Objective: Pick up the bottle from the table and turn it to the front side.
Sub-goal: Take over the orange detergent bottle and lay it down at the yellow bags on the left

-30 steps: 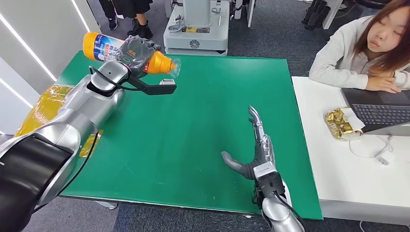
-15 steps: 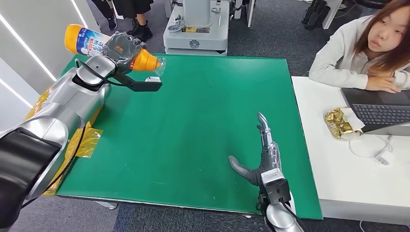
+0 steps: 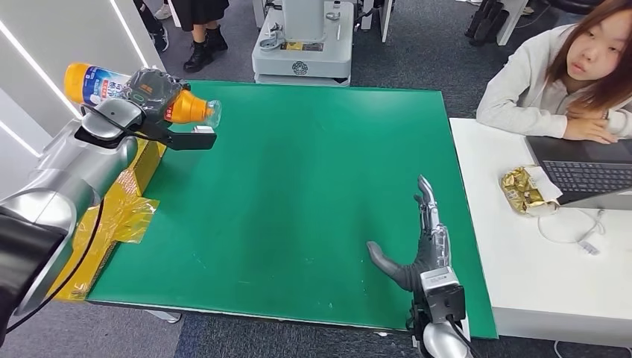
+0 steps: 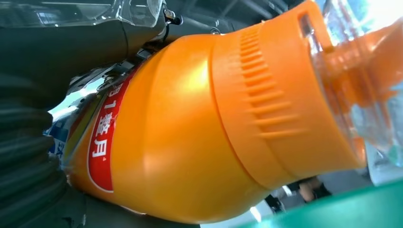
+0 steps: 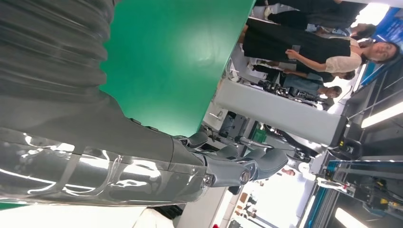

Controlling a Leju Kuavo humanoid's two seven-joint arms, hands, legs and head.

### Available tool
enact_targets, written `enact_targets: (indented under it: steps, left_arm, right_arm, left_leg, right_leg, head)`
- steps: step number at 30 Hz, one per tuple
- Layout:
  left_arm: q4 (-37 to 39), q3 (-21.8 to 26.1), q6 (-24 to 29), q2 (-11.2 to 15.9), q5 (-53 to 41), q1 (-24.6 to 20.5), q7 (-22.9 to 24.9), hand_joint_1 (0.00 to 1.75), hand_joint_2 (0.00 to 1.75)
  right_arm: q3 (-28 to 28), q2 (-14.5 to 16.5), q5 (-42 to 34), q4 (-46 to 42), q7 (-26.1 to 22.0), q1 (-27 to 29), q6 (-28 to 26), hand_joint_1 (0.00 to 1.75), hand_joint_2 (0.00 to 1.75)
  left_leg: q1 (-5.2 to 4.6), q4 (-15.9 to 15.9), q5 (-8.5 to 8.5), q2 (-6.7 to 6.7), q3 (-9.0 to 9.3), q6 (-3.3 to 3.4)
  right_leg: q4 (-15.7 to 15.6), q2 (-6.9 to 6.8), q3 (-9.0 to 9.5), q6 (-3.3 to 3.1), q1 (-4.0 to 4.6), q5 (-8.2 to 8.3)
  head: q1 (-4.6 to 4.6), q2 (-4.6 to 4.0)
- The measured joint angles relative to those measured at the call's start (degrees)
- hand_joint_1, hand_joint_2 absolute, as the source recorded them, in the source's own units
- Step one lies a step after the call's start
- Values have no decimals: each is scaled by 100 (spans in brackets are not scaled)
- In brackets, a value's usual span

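My left hand (image 3: 149,89) grips an orange bottle (image 3: 93,82) with a blue and white label, holding it on its side in the air above the far left corner of the green table (image 3: 298,171). Its clear cap end (image 3: 210,112) points toward the table's middle. Up close in the left wrist view the bottle's orange shoulder (image 4: 199,133) and red label show, with my left hand (image 4: 33,156) wrapped around the body. My right hand (image 3: 421,250) is open near the table's front right, fingers straight and apart, holding nothing; its fingers (image 5: 228,168) reach out over the table.
Yellow plastic wrapping (image 3: 119,212) lies along the table's left edge. A person (image 3: 566,67) sits at a white side table (image 3: 507,283) on the right with a laptop (image 3: 585,175) and a gold wrapper (image 3: 525,190). A grey machine base (image 3: 302,45) and standing people are beyond the far edge.
My left arm has carried the bottle leftward, out toward the table's left edge. My right hand has moved only a little at the front right of the table, still open.
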Motion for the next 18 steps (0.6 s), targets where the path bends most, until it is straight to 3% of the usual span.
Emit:
enact_targets:
  steps: [7, 18]
  left_arm:
    - [-33, 23, -227, 346, 245, 262, -222, 175, 175]
    - [-412, 149, -286, 1119, 678, 1008, -370, 175, 175]
  right_arm:
    - [-178, 0, 84, -53, -21, 33, 116, 0, 175]
    - [-282, 2, 175, -200, 64, 127, 131, 0, 175]
  left_leg:
    - [0, -1, 0, 5, 0, 0]
    - [2, -5, 0, 11, 1, -1]
  right_leg:
    - [0, 6, -1, 0, 0, 0]
    - [1, 11, -3, -2, 1, -2]
  head:
    - [-1, 0]
    - [0, 0]
